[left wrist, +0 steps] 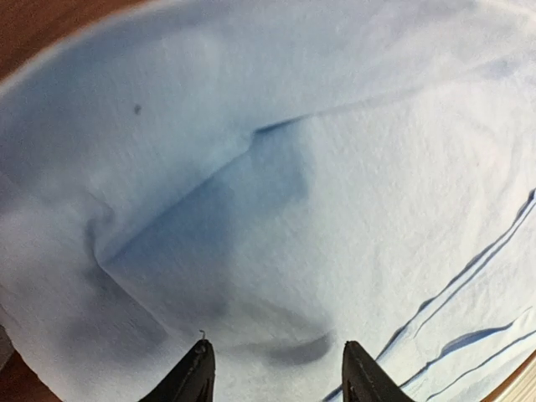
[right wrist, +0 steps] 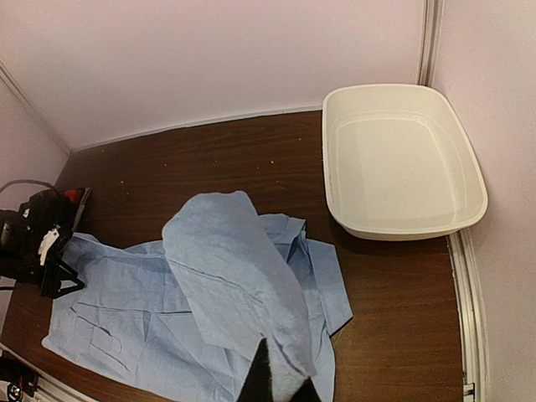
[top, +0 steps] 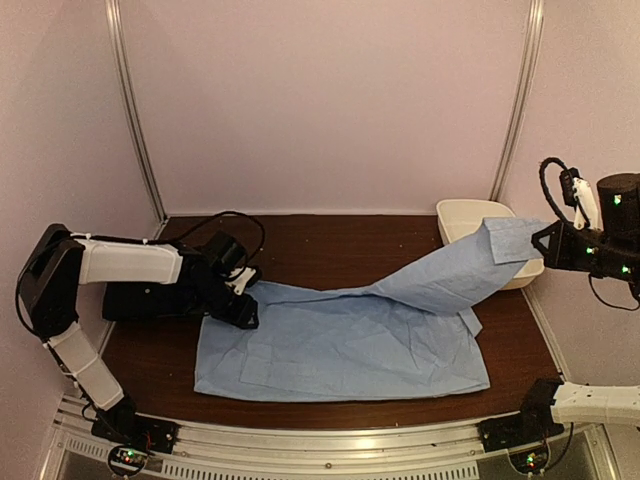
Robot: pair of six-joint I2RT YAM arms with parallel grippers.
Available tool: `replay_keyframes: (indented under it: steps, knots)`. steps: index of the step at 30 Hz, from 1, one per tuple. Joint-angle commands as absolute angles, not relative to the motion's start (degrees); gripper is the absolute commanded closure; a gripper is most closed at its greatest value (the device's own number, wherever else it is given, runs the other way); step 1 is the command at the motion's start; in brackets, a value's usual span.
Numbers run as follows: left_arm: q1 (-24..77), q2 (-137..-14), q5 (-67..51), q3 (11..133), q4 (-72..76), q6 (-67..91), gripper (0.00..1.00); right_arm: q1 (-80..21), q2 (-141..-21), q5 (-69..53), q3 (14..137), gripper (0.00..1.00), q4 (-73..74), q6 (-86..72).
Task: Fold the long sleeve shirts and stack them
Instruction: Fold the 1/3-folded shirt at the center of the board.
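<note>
The light blue shirt (top: 340,350) lies spread flat on the brown table. My right gripper (top: 545,242) is raised at the right, shut on the end of the shirt's sleeve (top: 450,280), which stretches up from the shirt toward the tub. In the right wrist view the sleeve (right wrist: 234,276) hangs from the gripper (right wrist: 283,387). My left gripper (top: 242,308) is low at the shirt's far left corner. In its own view the jaws (left wrist: 278,373) stand open over the blue cloth (left wrist: 335,167). A dark mass (top: 150,300) lies under the left arm; I cannot tell if it is the black shirt.
A white rectangular tub (top: 470,222) stands at the back right corner, also in the right wrist view (right wrist: 402,159), partly behind the lifted sleeve. Pale walls close in the table on three sides. A black cable (top: 225,218) loops behind the left arm.
</note>
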State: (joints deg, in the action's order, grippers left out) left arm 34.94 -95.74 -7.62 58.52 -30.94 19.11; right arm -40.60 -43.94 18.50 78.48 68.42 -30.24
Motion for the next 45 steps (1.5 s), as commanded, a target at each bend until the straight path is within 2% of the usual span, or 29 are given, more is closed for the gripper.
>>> replay_keyframes:
  steps: [1,5,13,24,28,32,39,45]
  knots:
    - [36.45,-92.78,-8.6,55.45,-27.7,20.48,0.47,-40.67,-43.73,19.92,78.29,1.0,69.32,-30.31]
    - [37.51,-90.07,-9.42,54.63,-27.42,20.28,0.47,-40.68,-43.73,20.23,78.31,1.0,70.18,-30.27]
    - [37.17,-86.71,-8.9,61.98,-25.93,20.27,0.36,-40.65,-43.21,19.91,76.84,1.0,70.26,-30.54]
    - [31.02,-104.18,-7.21,81.33,-29.29,17.75,0.32,-40.63,-43.27,19.41,77.31,1.0,70.1,-30.09]
    - [30.29,-110.67,-8.17,84.19,-29.77,17.18,0.32,-40.64,-42.38,19.89,77.93,1.0,70.81,-30.31]
    - [30.28,-113.59,-9.83,84.08,-30.05,16.91,0.39,-40.67,-41.93,20.1,78.38,1.0,71.34,-30.31]
    - [30.93,-106.83,-12.24,74.84,-27.61,18.22,0.52,-40.61,-41.02,20.85,77.9,1.0,72.18,-30.67]
    - [34.41,-101.39,-10.16,66.52,-25.45,20.67,0.57,-40.68,-40.75,21.01,77.69,1.0,72.33,-31.04]
